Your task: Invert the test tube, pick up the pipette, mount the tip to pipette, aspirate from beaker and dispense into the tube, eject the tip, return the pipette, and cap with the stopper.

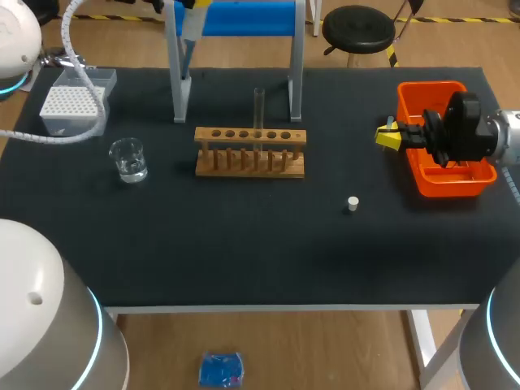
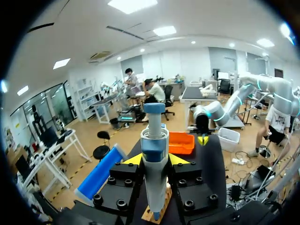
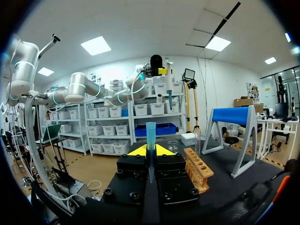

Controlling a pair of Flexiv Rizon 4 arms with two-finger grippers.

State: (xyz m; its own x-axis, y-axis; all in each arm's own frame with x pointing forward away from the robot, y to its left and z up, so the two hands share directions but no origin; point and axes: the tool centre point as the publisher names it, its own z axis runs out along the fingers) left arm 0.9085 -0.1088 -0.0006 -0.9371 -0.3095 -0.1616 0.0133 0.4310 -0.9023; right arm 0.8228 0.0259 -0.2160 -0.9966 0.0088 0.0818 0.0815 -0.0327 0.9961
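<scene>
While the left jaws pinch the pipette [image 2: 154, 140] by its body, near the blue stand [image 1: 244, 18] at the far side of the desk [image 1: 244, 252], the right jaws are pressed onto a slender blue-tinted tip [image 3: 150, 140] beside the orange bin [image 1: 455, 188]. The test tube [image 1: 259, 110] stands upright in the wooden rack [image 1: 250, 136]. The beaker [image 1: 128, 159] sits left of the rack. The white stopper [image 1: 352, 204] lies nearer, to the rack's right.

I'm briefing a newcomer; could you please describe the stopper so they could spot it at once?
Find the wooden rack in the middle of the black table. Between it and the orange bin, nearer the robot, sits the stopper: the only small white plug, alone on bare cloth.
</scene>
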